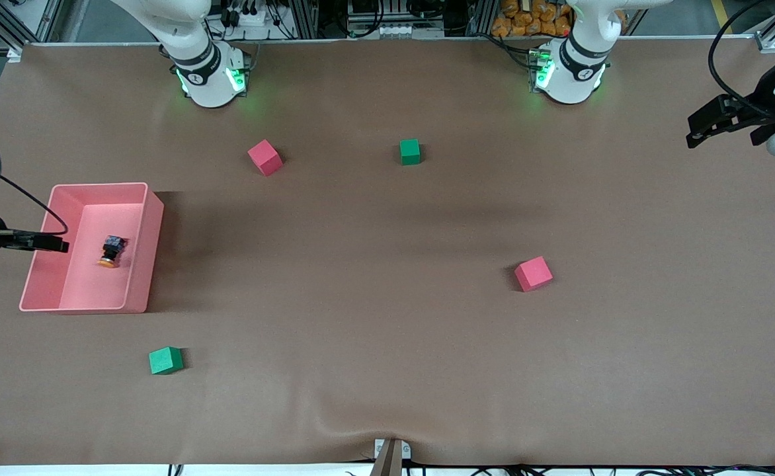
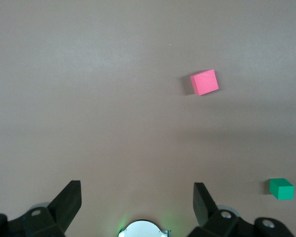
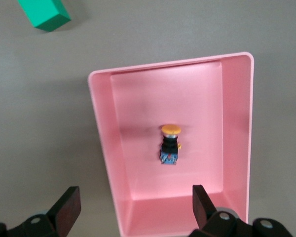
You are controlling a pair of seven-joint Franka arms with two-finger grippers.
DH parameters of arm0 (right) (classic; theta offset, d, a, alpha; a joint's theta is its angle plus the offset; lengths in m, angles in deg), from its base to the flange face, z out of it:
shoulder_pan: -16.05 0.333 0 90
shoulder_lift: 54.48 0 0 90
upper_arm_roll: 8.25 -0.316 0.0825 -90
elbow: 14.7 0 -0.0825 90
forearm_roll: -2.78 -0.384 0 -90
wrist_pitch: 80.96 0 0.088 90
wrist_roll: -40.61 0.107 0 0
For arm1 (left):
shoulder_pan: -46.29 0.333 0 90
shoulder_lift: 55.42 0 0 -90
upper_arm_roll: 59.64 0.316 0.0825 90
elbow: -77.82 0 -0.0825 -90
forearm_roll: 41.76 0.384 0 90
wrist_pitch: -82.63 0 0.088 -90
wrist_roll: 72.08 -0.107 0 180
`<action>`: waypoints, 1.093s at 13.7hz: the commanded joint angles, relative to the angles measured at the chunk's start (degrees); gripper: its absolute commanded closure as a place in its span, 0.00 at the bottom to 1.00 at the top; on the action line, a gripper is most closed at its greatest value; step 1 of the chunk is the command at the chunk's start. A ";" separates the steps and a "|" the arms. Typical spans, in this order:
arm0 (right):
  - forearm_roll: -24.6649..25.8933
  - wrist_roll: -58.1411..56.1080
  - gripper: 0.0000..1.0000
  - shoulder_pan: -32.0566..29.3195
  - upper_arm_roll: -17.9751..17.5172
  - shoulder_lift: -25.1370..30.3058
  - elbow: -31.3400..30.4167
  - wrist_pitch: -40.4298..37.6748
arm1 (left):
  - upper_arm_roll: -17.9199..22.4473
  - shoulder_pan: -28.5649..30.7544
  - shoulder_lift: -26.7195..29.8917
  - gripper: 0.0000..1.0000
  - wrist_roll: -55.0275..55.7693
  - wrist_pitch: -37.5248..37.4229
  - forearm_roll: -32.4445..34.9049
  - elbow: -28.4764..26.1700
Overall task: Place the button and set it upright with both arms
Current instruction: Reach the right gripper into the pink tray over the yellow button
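Button (image 1: 111, 252) is lying on its side on the floor of the pink bin (image 1: 141, 246) at the right arm's end of the table, orange cap pointing toward the front camera, black body away from it. Right gripper (image 3: 133, 210) hangs over the bin wall at the table-edge side, fingers spread wide, nothing held; button sits just ahead of and below the fingertips, nearer the right-hand one in the right wrist view, not touching. Left gripper (image 2: 137, 203) is up over bare table at the left arm's end, jaws fully apart and empty, well apart from the button. Its wrist view shows only a red cube (image 2: 204, 82) and a green cube (image 2: 281, 188) ahead of it.
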 commanded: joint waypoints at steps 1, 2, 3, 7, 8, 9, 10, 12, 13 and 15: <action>0.73 -3.61 0.00 -2.27 -0.94 1.40 -7.87 7.79 | -0.38 0.23 -0.67 0.00 0.02 -0.42 1.23 0.76; 0.73 -5.53 0.00 -3.32 -0.94 1.22 -10.50 11.30 | -0.38 0.23 -0.67 0.00 0.02 -0.42 1.23 0.76; 0.73 -7.29 0.00 -4.63 -0.94 1.13 -13.49 15.16 | -0.38 0.23 -0.67 0.00 0.45 -0.51 1.23 0.67; 0.73 -9.77 0.00 -6.40 -0.94 -0.62 -19.57 23.97 | -0.29 0.23 -0.06 0.00 0.02 -0.77 0.71 1.02; 0.73 -9.95 0.00 -6.93 -0.94 -2.19 -19.84 25.73 | -0.55 0.14 -0.05 0.00 0.80 -0.77 1.23 0.94; 0.73 -10.73 0.00 -7.63 -1.02 -3.77 -19.84 26.44 | -0.81 -0.03 -0.05 0.00 1.07 -0.77 1.23 0.94; 0.65 -11.87 0.00 -7.90 -1.02 -5.01 -19.93 27.41 | -0.90 -0.12 -0.05 0.00 1.07 -0.77 1.23 0.94; 0.65 -12.58 0.00 -7.64 -1.02 -5.81 -21.16 29.43 | -0.90 -0.04 0.03 0.00 0.72 -0.77 1.23 0.94; 0.73 -12.59 0.00 -7.46 -0.94 -6.16 -21.68 30.74 | -0.90 -0.04 0.21 0.00 0.37 -0.77 1.23 0.94; 0.65 -13.98 0.00 -7.81 -1.02 -8.09 -21.78 32.51 | -0.90 -0.04 0.21 0.00 0.37 -0.77 1.23 0.94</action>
